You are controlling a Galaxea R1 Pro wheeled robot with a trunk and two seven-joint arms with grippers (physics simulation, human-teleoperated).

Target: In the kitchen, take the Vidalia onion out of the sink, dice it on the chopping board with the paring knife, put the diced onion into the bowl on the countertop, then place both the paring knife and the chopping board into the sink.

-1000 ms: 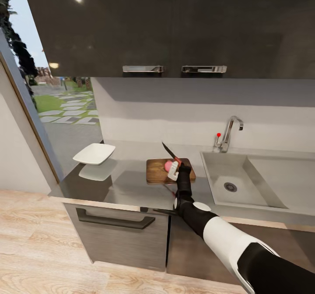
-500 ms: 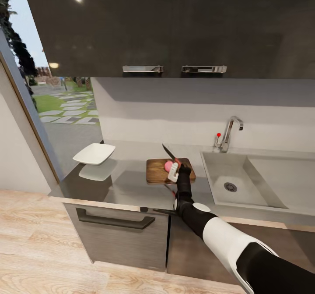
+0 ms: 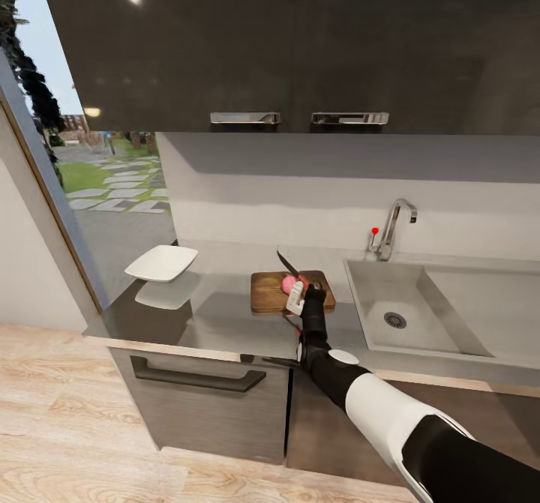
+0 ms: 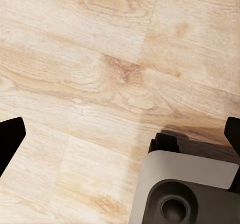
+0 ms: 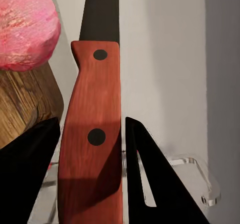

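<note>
The dark-brown chopping board [image 3: 267,297] lies on the countertop [image 3: 217,324] left of the sink [image 3: 369,293]. A pink Vidalia onion [image 3: 287,284] rests on the board. My right gripper [image 3: 299,293] is at the board's right part, shut on the paring knife [image 3: 288,264], whose dark blade slants up and back over the onion. In the right wrist view the red handle [image 5: 92,149] sits between the black fingers [image 5: 152,179], beside the onion [image 5: 25,28] and the board's corner [image 5: 25,103]. The white bowl [image 3: 161,263] stands at the counter's left end. My left gripper [image 4: 120,136] hangs open over the floor.
A chrome tap [image 3: 394,226] with a red-tipped lever rises behind the sink; a flat drainboard [image 3: 487,300] lies to its right. Dark wall cabinets [image 3: 300,46] hang overhead. A window wall [image 3: 45,188] closes the left side. Wooden floor [image 3: 60,428] lies below.
The right gripper has shifted slightly left and down, and the knife blade has dipped closer to the onion. Board, onion and bowl have stayed put.
</note>
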